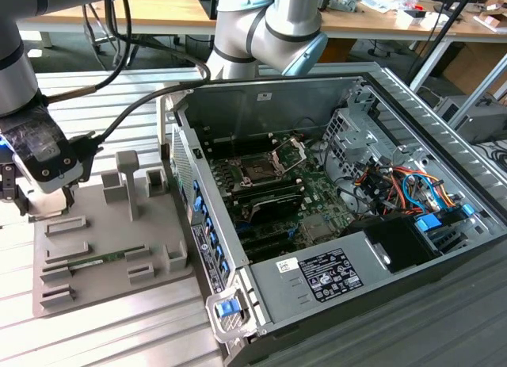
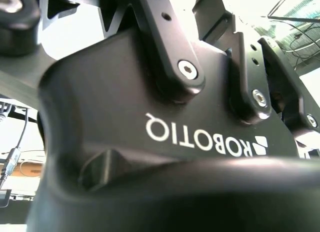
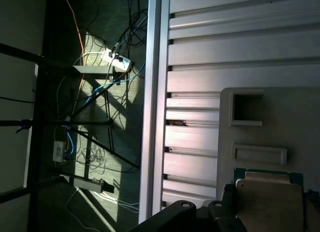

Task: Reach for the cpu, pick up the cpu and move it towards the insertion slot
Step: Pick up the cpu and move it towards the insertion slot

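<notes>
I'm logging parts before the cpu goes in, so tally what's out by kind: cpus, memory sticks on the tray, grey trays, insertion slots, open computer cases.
cpu: 1
memory stick on the tray: 1
grey tray: 1
insertion slot: 1
open computer case: 1
Total: 5

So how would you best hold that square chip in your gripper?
Probably by two opposite edges, from straight above: the chip is held flat in my gripper, broad face up, so only its thin sides offer a hold.
</notes>
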`<state>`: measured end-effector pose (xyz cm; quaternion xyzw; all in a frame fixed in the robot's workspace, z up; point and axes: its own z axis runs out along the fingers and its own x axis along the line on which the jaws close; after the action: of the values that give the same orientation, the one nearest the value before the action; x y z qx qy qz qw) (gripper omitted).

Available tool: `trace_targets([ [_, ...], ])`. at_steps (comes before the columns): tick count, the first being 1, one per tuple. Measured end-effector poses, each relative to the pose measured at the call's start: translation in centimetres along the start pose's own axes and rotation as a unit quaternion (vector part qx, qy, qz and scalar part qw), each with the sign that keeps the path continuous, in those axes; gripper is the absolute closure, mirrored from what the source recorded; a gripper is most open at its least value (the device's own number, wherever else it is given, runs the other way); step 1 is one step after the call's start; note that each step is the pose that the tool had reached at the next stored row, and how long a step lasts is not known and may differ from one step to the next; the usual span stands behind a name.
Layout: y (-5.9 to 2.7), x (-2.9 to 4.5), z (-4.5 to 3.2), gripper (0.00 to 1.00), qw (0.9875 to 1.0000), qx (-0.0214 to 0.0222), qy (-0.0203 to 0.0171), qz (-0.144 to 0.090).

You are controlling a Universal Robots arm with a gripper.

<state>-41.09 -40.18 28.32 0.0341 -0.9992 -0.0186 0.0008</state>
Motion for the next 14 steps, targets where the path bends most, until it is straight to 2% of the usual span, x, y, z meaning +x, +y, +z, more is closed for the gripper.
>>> trace_targets([
  [9, 0.02, 0.00, -0.66, 0.45, 1.0000, 0.0000, 0.0000, 0.000],
  [12, 0.07, 0.00, -1.81, 0.45, 1.0000, 0.0000, 0.0000, 0.000],
  [14, 0.07, 0.00, -1.90, 0.45, 1.0000, 0.0000, 0.0000, 0.000],
])
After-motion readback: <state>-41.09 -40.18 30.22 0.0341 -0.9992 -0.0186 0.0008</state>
